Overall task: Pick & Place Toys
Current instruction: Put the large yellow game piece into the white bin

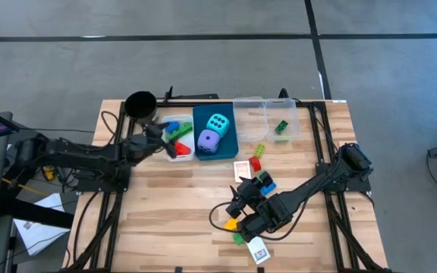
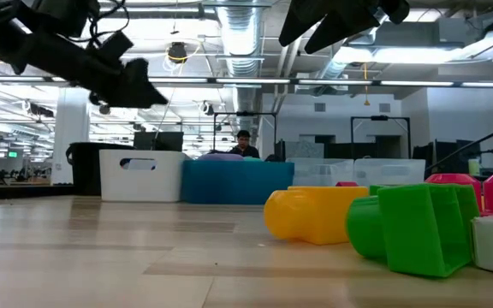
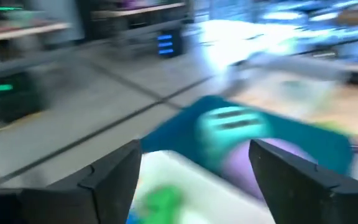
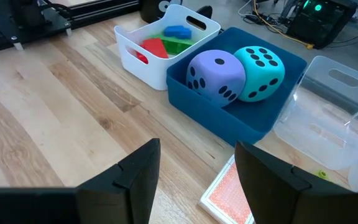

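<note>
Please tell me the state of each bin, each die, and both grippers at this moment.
white bin: upright, holds bricks
blue bin: upright, holds both dice
clear bin: upright, holds one green brick
purple die: in blue bin, touching cyan die
cyan die: in blue bin
left gripper: open, above white bin
right gripper: open, empty, above table

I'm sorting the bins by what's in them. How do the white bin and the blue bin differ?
The white bin holds small bricks, red, green and blue; the blue bin holds two dice, one purple, one cyan. The white bin has a handle slot in its wall; none shows on the blue bin. Both are open-topped, standing side by side on the table.
</note>
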You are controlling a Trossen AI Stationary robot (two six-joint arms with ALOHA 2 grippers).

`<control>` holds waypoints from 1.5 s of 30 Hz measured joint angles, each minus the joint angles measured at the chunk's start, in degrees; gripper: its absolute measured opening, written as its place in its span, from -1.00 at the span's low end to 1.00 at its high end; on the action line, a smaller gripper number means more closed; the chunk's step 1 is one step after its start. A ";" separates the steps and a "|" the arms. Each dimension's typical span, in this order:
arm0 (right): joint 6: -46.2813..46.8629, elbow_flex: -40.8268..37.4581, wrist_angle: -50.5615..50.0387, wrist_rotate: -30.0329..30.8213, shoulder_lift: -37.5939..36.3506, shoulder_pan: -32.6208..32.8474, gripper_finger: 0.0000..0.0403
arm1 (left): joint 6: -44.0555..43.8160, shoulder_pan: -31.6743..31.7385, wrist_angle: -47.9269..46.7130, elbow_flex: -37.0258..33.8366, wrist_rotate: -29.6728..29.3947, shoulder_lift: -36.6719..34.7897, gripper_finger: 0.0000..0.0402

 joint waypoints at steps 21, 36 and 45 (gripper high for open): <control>-0.02 0.00 0.24 0.00 0.00 -1.20 0.00 | -1.80 -23.85 19.92 0.03 30.94 18.88 0.39; -11.04 -0.02 0.35 0.00 0.00 -3.70 0.00 | -3.84 -26.87 30.68 17.81 31.11 53.93 0.39; -16.72 -0.01 0.45 -2.40 0.00 -2.37 0.00 | -3.65 -30.70 30.77 26.60 31.05 60.77 0.39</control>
